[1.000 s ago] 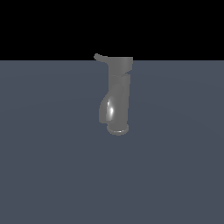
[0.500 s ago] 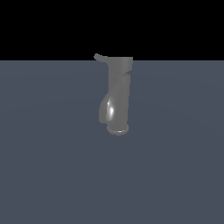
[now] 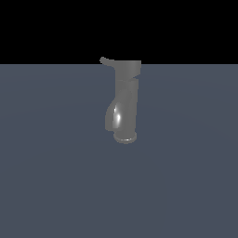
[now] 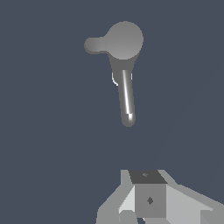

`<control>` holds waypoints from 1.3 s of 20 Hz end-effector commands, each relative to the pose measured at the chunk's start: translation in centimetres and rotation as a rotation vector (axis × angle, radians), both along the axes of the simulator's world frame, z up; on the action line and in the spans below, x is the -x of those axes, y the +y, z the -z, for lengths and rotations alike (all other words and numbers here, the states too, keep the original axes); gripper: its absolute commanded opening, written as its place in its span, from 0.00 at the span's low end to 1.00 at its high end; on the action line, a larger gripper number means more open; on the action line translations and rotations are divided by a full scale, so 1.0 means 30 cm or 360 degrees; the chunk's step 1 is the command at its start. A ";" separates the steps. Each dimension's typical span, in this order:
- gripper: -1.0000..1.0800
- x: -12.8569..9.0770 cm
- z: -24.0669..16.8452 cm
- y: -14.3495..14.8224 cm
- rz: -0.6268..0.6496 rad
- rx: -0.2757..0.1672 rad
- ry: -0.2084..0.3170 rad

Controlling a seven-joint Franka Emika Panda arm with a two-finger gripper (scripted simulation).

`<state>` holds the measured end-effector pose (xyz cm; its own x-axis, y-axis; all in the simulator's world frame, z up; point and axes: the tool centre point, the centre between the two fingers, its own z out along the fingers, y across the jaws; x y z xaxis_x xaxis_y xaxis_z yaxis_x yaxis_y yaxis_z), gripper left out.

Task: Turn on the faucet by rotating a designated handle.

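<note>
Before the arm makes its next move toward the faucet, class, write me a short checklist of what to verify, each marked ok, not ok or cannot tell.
1. Handle in view, sticking sideways from the cap: ok.
2. Faucet upright on the surface: ok.
3. Gripper touching the handle: not ok; it is apart from it in the wrist view.
4. Gripper open enough for the handle: cannot tell; fingertips are out of frame.
5. Nothing between gripper and faucet: ok.

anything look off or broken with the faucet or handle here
Nothing stands out. The faucet stands upright and intact, and the handle sticks sideways from its cap, untouched. The gripper is apart from both.
</note>
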<state>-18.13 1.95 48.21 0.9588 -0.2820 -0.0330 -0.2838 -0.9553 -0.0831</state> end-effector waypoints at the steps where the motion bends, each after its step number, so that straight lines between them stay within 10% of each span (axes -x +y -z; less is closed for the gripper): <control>1: 0.00 -0.044 0.014 0.001 0.0104 -0.0017 0.0013; 26: 0.00 -0.470 0.244 0.015 0.1175 -0.0044 0.0153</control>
<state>-4.76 2.38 41.44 0.5492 -0.8266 -0.1231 -0.8354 -0.5471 -0.0529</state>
